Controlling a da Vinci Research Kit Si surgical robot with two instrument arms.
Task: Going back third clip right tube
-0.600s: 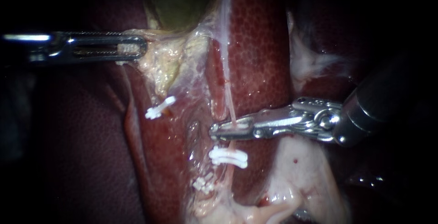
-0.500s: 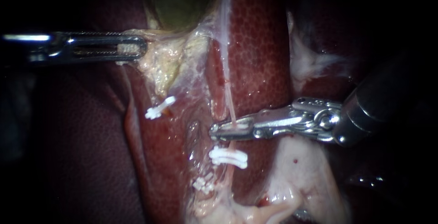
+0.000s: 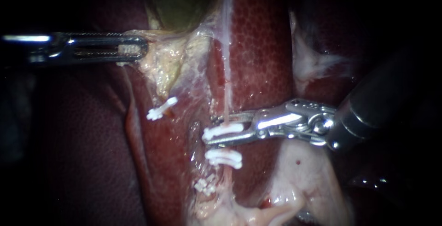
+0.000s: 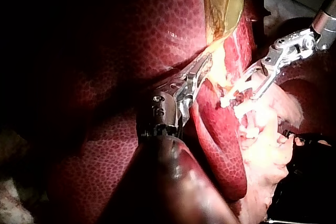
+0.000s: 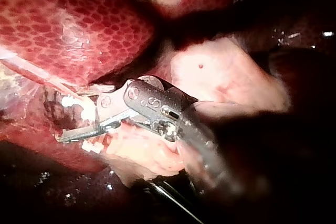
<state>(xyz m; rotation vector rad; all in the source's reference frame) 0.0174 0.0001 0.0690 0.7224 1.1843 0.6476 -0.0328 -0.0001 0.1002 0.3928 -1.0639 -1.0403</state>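
Note:
My right instrument (image 3: 216, 127) comes in from the right with its jaws open astride the thin pale right tube (image 3: 227, 92). A white clip (image 3: 224, 130) sits across the tube between the jaws, close against the lower one. Two more white clips cross the same tube just below. My left instrument (image 3: 133, 51) is shut on the yellowish edge of the gallbladder (image 3: 177, 0) at upper left. In the right wrist view the open jaws (image 5: 79, 121) lie at the clipped tube. In the left wrist view my left instrument (image 4: 202, 69) holds the tissue, with my right instrument (image 4: 244, 85) beside it.
A white clip (image 3: 161, 108) sits on the left tube, and another clip (image 3: 205, 187) lies lower down. Dark red liver (image 3: 262, 55) flanks the tubes on both sides. Pale fatty tissue (image 3: 304, 170) lies under my right instrument's shaft.
My right instrument's jaws have opened and shifted slightly left. A white clip now shows between them. My left instrument has not moved.

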